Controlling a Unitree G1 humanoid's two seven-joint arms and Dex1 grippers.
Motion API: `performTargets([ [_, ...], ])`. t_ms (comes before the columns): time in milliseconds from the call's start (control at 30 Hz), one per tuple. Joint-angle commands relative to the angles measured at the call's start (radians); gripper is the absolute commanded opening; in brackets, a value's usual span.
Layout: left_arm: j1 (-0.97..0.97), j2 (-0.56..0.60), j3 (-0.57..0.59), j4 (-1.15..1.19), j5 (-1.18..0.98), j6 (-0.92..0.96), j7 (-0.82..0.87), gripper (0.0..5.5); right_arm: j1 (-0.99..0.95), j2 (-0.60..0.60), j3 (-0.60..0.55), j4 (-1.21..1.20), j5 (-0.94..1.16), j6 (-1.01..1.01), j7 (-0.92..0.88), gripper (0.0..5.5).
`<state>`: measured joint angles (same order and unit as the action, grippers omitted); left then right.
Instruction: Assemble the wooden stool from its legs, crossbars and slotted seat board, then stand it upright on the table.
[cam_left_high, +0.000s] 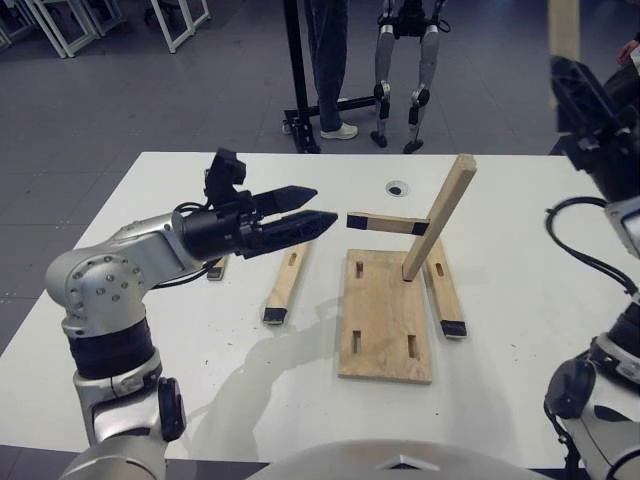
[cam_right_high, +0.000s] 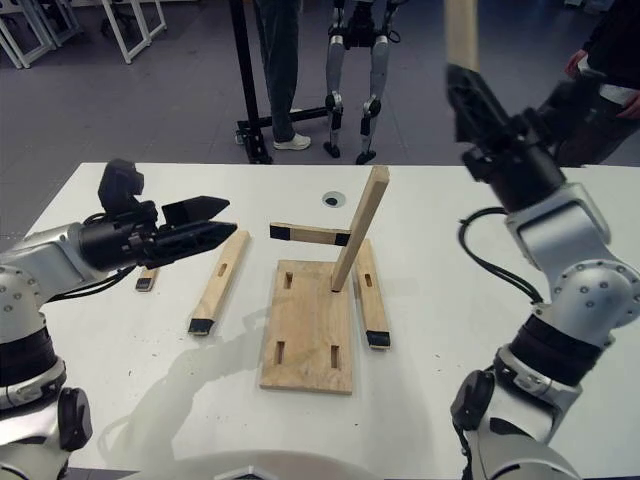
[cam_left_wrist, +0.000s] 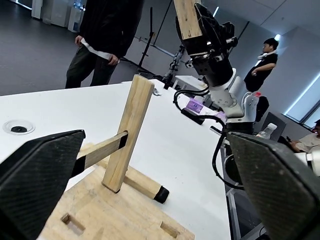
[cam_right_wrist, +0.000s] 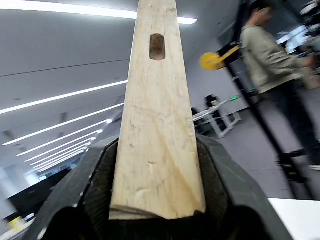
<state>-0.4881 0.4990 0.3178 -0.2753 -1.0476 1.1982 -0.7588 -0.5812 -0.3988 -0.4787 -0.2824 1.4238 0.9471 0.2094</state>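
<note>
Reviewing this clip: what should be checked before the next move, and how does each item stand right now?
1. Grip: right gripper shut on held leg: ok.
2. Free arm: left gripper open near the crossbar: ok.
3. The standing leg upright in the board: not ok, it leans.
4. The crossbar joined to standing leg: ok.
5. Three slots free: ok.
6. The held leg's hole facing the crossbar: cannot tell.

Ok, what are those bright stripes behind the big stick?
Right wrist view: long ceiling lights glowing behind the wooden leg held in the right gripper's jaws. Left eye view: the white table has soft shadows, no glare.
</note>
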Motion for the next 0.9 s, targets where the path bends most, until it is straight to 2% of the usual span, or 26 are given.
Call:
performTargets([
  [33,-0.083,-0.045,-0.041,0.041,-0.025,-0.014,0.044,5.05,0.01,0.037,0.157,-0.06,0.114,0.061,0.029,2.06],
  [133,-0.121,-0.091,-0.02,0.073,-0.139,0.006,0.052,5.05,0.05,0.031,0.237,-0.07,0.121,0.078,0.079,2.06],
  [300,-0.116,-0.052,0.018,0.115,-0.34,0.05,0.011,5.05,0.072,-0.018,0.294,-0.061,0.102,0.089,0.162,2.06],
  [600,-0.101,-0.054,-0.025,0.127,-0.348,-0.007,0.052,5.05,0.113,-0.026,0.408,-0.095,0.101,0.098,0.209,2.06],
  [700,-0.103,-0.054,-0.033,0.135,-0.362,-0.009,0.06,5.05,0.163,-0.058,0.437,-0.073,0.028,0.101,0.273,2.06],
  [900,-0.086,-0.035,-0.036,0.131,-0.409,0.006,0.055,3.98,0.18,-0.077,0.446,-0.063,-0.021,0.097,0.325,2.06],
])
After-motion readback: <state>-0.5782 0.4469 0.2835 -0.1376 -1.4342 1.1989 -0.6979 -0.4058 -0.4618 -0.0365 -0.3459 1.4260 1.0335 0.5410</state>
